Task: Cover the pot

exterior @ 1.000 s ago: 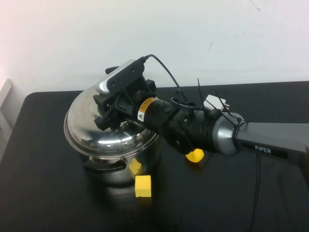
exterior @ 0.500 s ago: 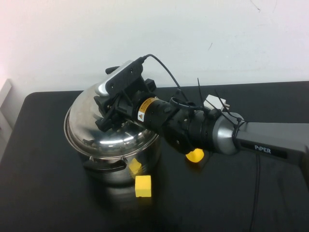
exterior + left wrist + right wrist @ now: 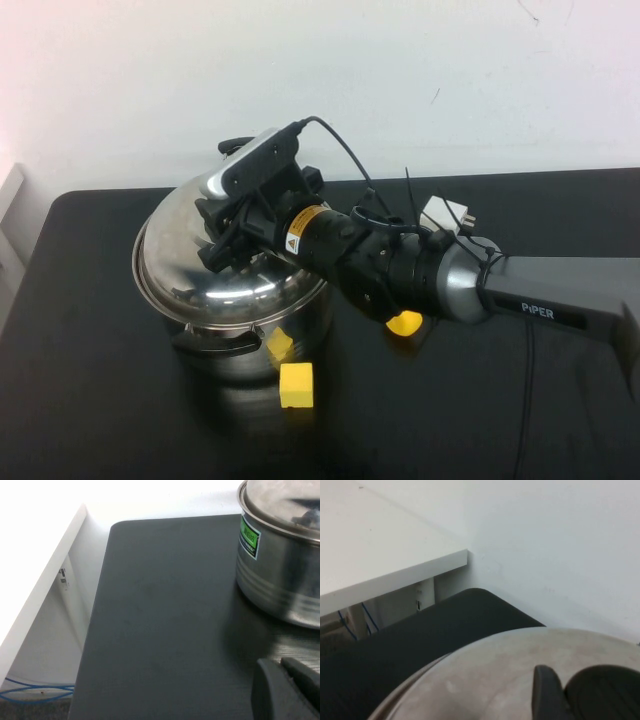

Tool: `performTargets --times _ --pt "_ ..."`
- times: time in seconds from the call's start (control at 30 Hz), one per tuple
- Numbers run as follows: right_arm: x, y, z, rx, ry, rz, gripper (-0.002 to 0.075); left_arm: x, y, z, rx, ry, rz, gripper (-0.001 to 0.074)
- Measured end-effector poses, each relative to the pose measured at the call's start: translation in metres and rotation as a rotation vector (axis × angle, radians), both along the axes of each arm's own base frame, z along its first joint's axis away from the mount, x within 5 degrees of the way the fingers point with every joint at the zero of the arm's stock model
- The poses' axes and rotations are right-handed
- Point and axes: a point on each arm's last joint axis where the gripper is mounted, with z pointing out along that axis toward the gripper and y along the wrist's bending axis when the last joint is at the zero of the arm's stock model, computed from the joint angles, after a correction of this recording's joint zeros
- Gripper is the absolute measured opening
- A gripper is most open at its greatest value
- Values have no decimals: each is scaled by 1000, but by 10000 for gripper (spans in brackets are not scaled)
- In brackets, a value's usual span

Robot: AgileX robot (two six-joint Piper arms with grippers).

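The steel pot (image 3: pixel 250 335) stands at the table's left, with a black side handle (image 3: pixel 215 345) toward me. The domed steel lid (image 3: pixel 185 255) lies over its mouth, and its far edge looks a little higher. My right gripper (image 3: pixel 225 235) reaches from the right and is shut on the lid's black knob (image 3: pixel 605 692); one finger (image 3: pixel 545 692) presses against the knob above the lid (image 3: pixel 485 675). My left gripper (image 3: pixel 278 663) is low over the table beside the pot (image 3: pixel 280 580), apart from it, shut and empty. It is outside the high view.
A yellow cube (image 3: pixel 296 385) lies just in front of the pot. A yellow round piece (image 3: pixel 405 322) sits under the right arm. A small white box (image 3: pixel 440 213) lies behind the arm. A white shelf (image 3: pixel 40 595) borders the table's left edge.
The right arm has shifted very slightly to the left. The lid stays over the pot, held by its knob.
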Motion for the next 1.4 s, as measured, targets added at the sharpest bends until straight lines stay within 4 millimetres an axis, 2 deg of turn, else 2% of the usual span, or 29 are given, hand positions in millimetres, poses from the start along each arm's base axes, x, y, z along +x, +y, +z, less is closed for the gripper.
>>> performTargets --times 0.33,0.5,0.6,0.73,0.8,0.9,1.0,1.07,1.17,1.4 --pt "0 0 0 40 45 -15 344 0 0 0 0 0 0 -1" --pt "0 0 3 50 38 -14 470 0 0 0 0 0 0 -1" --pt "-2 -3 21 59 19 -14 512 0 0 0 0 0 0 -1" --pt "-12 -13 71 60 -30 -6 512 0 0 0 0 0 0 -2" --pt "-20 -21 101 49 -48 -7 471 0 0 0 2 0 -1 -2" --pt "-44 -41 144 63 -85 -3 328 0 0 0 2 0 -1 -2" --pt "-70 -65 166 79 -105 2 139 0 0 0 2 0 -1 -2" --pt "-88 -82 172 85 -108 3 59 0 0 0 2 0 -1 -2" --pt "-113 -106 175 74 -117 9 17 0 0 0 2 0 -1 -2" --pt "-170 -163 193 6 -178 5 3 0 0 0 2 0 -1 -2"
